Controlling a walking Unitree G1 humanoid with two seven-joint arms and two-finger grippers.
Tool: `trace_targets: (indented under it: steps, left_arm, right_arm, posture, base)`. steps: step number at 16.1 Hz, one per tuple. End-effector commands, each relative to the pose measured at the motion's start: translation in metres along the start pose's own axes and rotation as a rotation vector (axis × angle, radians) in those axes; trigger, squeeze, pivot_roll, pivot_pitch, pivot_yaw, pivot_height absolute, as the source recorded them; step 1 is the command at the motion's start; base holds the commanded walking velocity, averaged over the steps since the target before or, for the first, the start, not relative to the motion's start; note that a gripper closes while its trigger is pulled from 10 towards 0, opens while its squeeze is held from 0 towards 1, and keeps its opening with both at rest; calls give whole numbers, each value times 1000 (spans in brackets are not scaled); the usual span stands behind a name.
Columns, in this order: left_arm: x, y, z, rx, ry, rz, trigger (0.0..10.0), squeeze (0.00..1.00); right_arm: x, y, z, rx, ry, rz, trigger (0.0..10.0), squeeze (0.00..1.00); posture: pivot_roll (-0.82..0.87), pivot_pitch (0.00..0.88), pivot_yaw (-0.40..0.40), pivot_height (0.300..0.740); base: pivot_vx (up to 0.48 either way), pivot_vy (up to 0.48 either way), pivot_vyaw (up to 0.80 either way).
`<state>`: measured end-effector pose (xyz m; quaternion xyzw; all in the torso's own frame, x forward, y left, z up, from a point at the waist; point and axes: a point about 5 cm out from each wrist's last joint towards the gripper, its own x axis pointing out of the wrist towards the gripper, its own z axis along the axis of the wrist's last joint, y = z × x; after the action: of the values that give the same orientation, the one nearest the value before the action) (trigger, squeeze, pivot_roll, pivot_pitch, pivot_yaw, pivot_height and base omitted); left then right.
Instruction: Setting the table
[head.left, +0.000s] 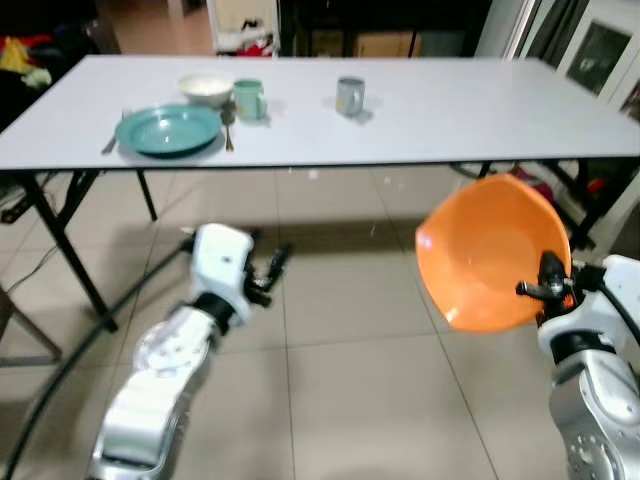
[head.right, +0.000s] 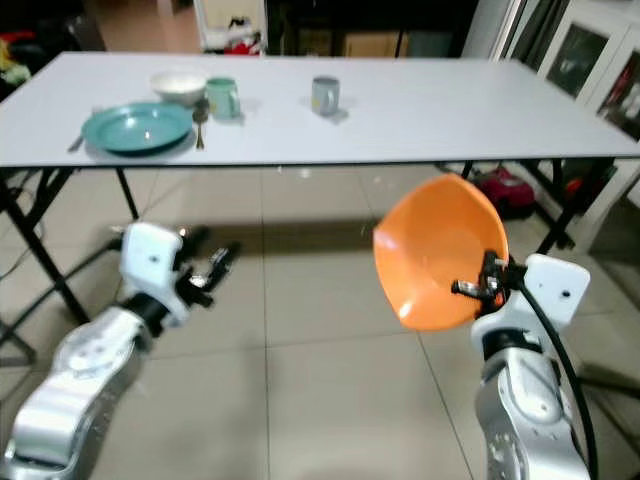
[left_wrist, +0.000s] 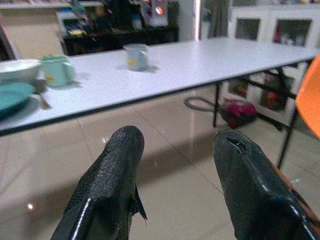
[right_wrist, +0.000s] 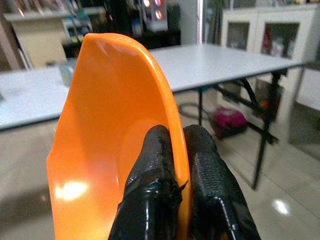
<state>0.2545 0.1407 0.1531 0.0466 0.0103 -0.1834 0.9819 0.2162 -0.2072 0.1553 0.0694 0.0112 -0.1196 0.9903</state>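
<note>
Your right gripper (right_wrist: 172, 200) is clenched on the orange plate (head.left: 490, 250) by its rim, carrying it edge-up toward the tabletop (head.left: 450, 110); your left gripper (left_wrist: 175, 190) is released.

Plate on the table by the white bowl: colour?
Teal plate; clearest in the left eye view.

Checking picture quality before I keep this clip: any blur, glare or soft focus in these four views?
Left eye view: slightly soft overall, table and teal plate readable. Right eye view: equally soft, table shadow on the tiles. Left wrist view: open left gripper fingers sharp up close, small glare spots on the floor. Right wrist view: bright highlight on the orange plate pinched by the right gripper; background soft.
</note>
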Motion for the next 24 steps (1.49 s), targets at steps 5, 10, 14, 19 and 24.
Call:
trace_targets:
  steps: [5, 10, 14, 19, 24]
  left_arm:
    - [0, -1, -1, 12, -10, -5, 10000, 0]
    - [1, -2, 1, 25, -24, -27, 10000, 0]
    - [2, -4, 1, 23, -21, -37, 10000, 0]
    - [2, -3, 1, 25, -18, -37, 10000, 0]
    - [3, -3, 1, 33, -19, -40, 10000, 0]
  right_arm:
    - [3, 2, 1, -27, -43, 27, 10000, 0]
    - [4, 8, 0, 9, -42, 83, 10000, 0]
    - [4, 7, 0, 10, -45, 81, 10000, 0]
    - [5, 6, 0, 12, -51, 80, 10000, 0]
    - [5, 6, -2, 18, -36, 77, 10000, 0]
  posture:
    - [2, 0, -49, 740]
    - [3, 0, -44, 740]
    - [1, 0, -42, 740]
    - [5, 0, -42, 740]
    - [4, 0, -38, 740]
  base:
    - [288, 0, 0]
    - [312, 0, 0]
    - [385, 0, -384]
    - [433, 0, -98]
    - [448, 0, -430]
